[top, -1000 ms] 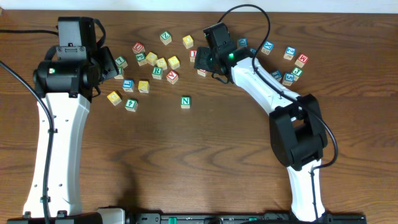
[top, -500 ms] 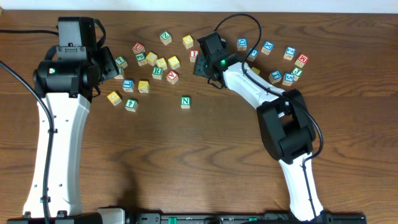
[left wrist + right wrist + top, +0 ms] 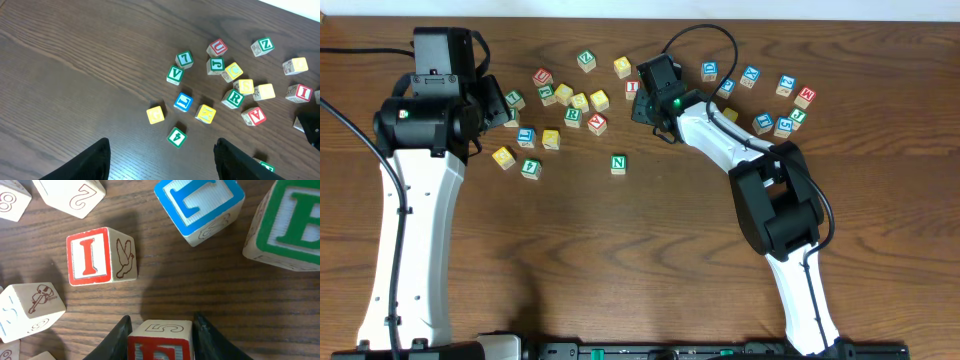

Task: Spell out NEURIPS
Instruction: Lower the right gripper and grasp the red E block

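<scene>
My right gripper (image 3: 162, 322) is closing on a red-faced cube (image 3: 161, 339) with an outlined 5 on its side; both fingers are at its flanks, and its letter is cut off by the frame edge. From overhead, that gripper (image 3: 651, 108) sits just right of the red I cube (image 3: 632, 88), which also lies ahead of the jaws (image 3: 90, 256). The green N cube (image 3: 618, 163) stands alone nearer the table's middle. The green R cube (image 3: 233, 98) and red U cube (image 3: 218, 47) lie in the scattered cluster. My left gripper (image 3: 162, 146) hangs open above bare wood, holding nothing.
Several other letter and number cubes are strewn along the table's far side, including a blue one (image 3: 200, 205) and a large green one (image 3: 290, 225) close ahead of the right jaws. A second group (image 3: 785, 105) lies to the far right. A green 4 cube (image 3: 176, 136) sits between the left fingers' line.
The right arm has shifted slightly left and its jaws are closing from wide apart onto the red-faced cube. The left arm has not moved.
</scene>
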You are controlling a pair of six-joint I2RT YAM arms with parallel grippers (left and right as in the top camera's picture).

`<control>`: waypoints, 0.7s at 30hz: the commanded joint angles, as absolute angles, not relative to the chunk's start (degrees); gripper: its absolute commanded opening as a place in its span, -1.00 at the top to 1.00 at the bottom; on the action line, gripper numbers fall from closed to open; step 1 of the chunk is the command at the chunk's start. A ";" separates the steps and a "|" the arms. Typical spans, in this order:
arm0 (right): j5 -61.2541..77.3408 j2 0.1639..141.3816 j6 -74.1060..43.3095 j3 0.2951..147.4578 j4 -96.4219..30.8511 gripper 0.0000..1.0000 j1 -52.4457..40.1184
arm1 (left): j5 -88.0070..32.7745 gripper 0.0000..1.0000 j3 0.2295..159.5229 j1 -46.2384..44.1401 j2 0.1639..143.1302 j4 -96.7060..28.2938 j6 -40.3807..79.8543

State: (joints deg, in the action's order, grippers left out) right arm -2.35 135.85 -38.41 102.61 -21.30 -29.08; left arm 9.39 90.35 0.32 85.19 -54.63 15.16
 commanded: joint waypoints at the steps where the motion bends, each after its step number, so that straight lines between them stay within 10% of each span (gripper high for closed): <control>1: -2.39 136.55 -34.89 103.39 -22.33 0.31 -29.23 | 10.13 -0.31 89.69 0.58 85.73 -54.78 14.72; 21: 1.89 126.82 -25.19 102.83 -44.27 0.42 -29.50 | 10.13 -0.32 89.69 0.58 85.73 -54.52 15.14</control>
